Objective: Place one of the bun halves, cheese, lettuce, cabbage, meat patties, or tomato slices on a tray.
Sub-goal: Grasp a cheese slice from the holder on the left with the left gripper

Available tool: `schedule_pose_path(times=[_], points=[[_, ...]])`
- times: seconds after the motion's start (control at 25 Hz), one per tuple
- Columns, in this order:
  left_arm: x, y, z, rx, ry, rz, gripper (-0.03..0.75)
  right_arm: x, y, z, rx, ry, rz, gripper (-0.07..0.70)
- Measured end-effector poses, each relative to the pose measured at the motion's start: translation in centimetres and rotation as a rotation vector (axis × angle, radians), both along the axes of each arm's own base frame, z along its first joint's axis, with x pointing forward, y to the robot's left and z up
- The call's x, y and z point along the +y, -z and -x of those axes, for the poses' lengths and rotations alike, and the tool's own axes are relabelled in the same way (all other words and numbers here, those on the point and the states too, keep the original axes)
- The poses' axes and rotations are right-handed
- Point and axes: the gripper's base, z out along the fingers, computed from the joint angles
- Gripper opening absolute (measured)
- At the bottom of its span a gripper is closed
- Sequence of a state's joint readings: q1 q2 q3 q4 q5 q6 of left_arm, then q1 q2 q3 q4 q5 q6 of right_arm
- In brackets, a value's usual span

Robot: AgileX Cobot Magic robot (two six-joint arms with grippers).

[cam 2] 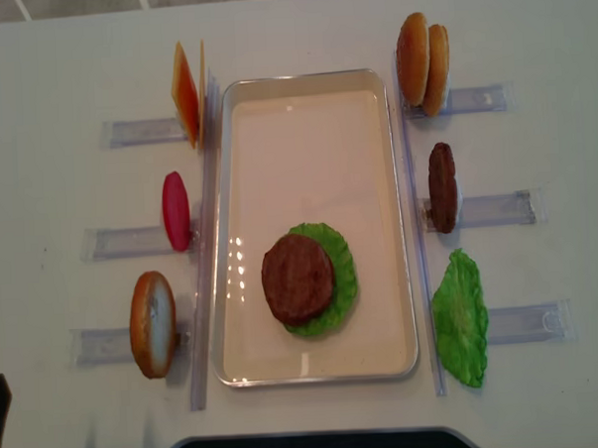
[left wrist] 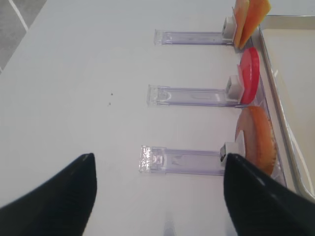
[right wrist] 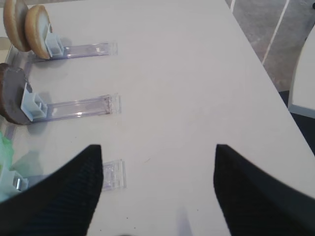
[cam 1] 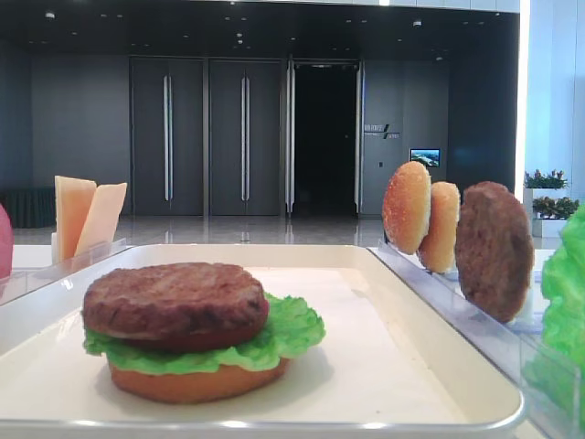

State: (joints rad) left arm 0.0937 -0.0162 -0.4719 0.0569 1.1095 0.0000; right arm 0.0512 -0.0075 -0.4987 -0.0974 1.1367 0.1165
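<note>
You see both claws released and empty, the left gripper [left wrist: 157, 196] and right gripper [right wrist: 157, 189], while a patty [cam 2: 297, 278] tops lettuce [cam 2: 339, 272] low in the tray [cam 2: 303, 95].

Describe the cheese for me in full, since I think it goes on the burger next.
The cheese is two thin, flat, stiff-looking slices, pale yellow-orange with smooth faces. They stand on edge, leaning apart at the top, in the far clear rack on the left of the tray, just outside its rim. A white clip at the rack's end props them. No gripper touches them.
</note>
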Motion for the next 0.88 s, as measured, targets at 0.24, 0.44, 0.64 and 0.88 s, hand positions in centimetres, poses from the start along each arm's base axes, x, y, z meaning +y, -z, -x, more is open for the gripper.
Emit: schedule_pose_path(times=[0.24,0.44,0.64,0.88], points=[[0.1,0.0,0.0,0.001,-0.008,-0.013,0.592,0.0,0.0,0.0,0.000,0.000,0.000,0.481],[0.6,-0.1,-0.4,0.032,-0.036,-0.055,0.588,0.0,0.0,0.0,0.000,0.000,0.000,0.480],[0.9,0.0,-2.6,0.182,-0.038,-0.059,0.588,0.0,0.0,0.0,0.000,0.000,0.000,0.477],[1.3,0.8,-6.0,0.402,-0.033,-0.039,0.588,0.0,0.0,0.0,0.000,0.000,0.000,0.477]])
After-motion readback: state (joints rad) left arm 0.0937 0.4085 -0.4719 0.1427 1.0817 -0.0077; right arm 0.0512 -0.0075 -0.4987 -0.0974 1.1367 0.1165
